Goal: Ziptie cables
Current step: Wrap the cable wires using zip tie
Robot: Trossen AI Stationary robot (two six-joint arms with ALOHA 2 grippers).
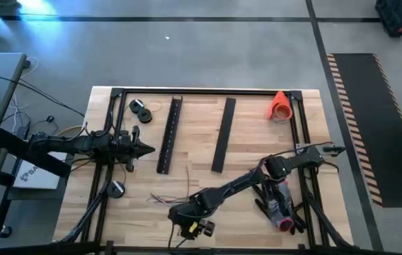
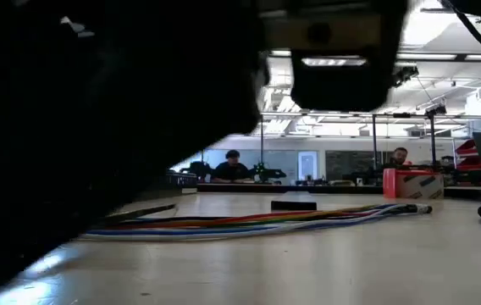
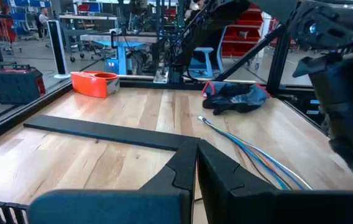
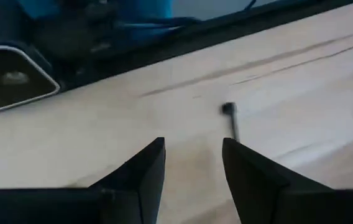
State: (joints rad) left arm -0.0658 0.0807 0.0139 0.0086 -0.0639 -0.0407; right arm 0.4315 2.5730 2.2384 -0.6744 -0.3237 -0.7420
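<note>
The cables (image 2: pixel 257 222) lie flat on the wooden table as a loose bundle of thin coloured wires; they also show in the left wrist view (image 3: pixel 251 152) and the high view (image 1: pixel 164 199). My right gripper (image 4: pixel 192 152) is open and low over the table near its front edge (image 1: pixel 187 225), close to the cables' near end. A thin dark strip with a small head (image 4: pixel 229 118) lies on the wood just beyond one fingertip. My left gripper (image 1: pixel 144 149) is shut at the table's left (image 3: pixel 195 158) and holds nothing.
Two long black bars (image 1: pixel 169 134) (image 1: pixel 222 134) lie across the table's middle. An orange tape holder (image 1: pixel 279 106) is at the far right. Black rolls (image 1: pixel 141 110) (image 1: pixel 116 188) lie at the left. Dark gloves and tools (image 1: pixel 279 209) are near the right.
</note>
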